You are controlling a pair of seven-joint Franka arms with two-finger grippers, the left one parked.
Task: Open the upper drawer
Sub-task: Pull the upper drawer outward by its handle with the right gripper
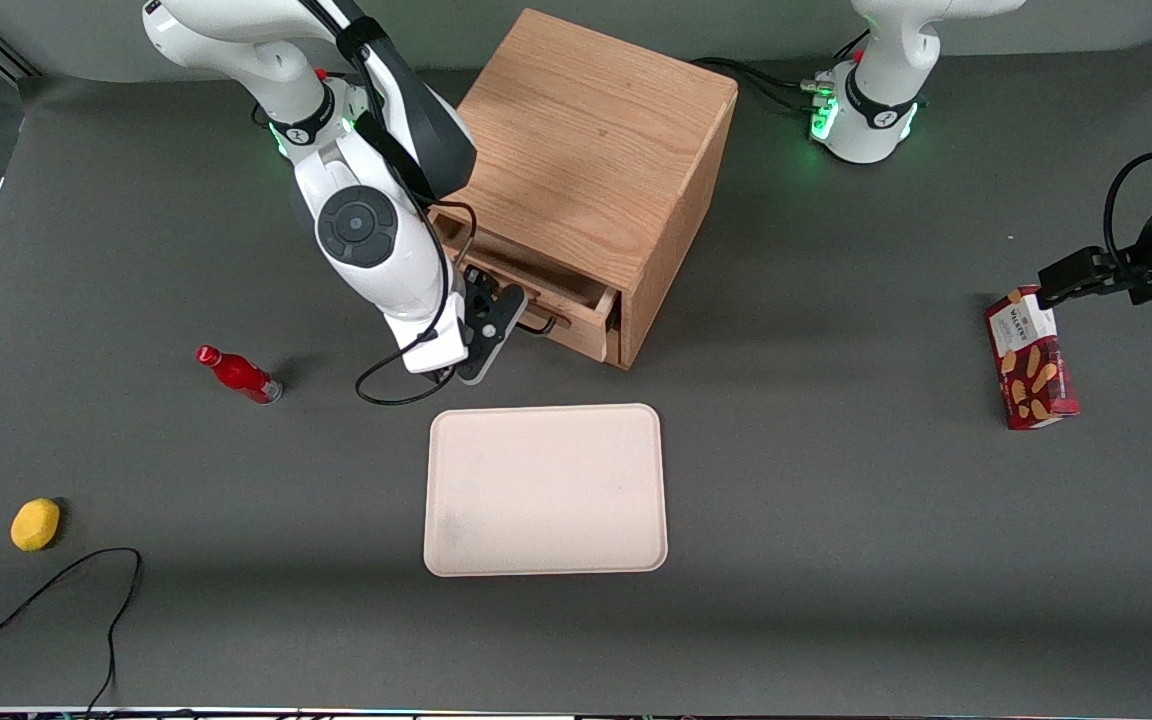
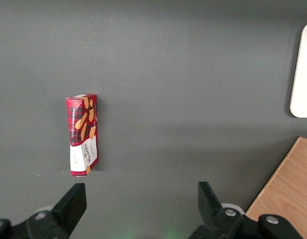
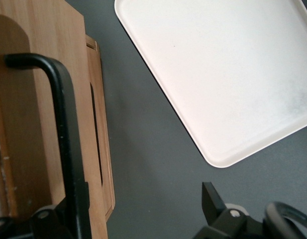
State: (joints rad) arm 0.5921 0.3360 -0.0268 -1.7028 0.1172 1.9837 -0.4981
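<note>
The light oak cabinet [image 1: 586,150] stands at the middle of the table. Its upper drawer [image 1: 576,330] is pulled partly out, and the inside shows as a dark slot. The thin black wire handle [image 1: 541,325] sits on the drawer front. My right gripper [image 1: 491,320] is in front of the drawer, right at the handle. In the right wrist view the gripper [image 3: 141,209] is open. The handle [image 3: 63,124] runs along the drawer front [image 3: 29,124] and lies against one finger [image 3: 68,219]. The other finger [image 3: 212,201] hangs over bare table. The bottom drawer is hidden in the front view.
A cream tray [image 1: 546,490] lies nearer the front camera than the cabinet and also shows in the right wrist view [image 3: 218,74]. A red bottle [image 1: 239,374] and a yellow lemon [image 1: 35,524] lie toward the working arm's end. A red cookie box [image 1: 1031,358] lies toward the parked arm's end.
</note>
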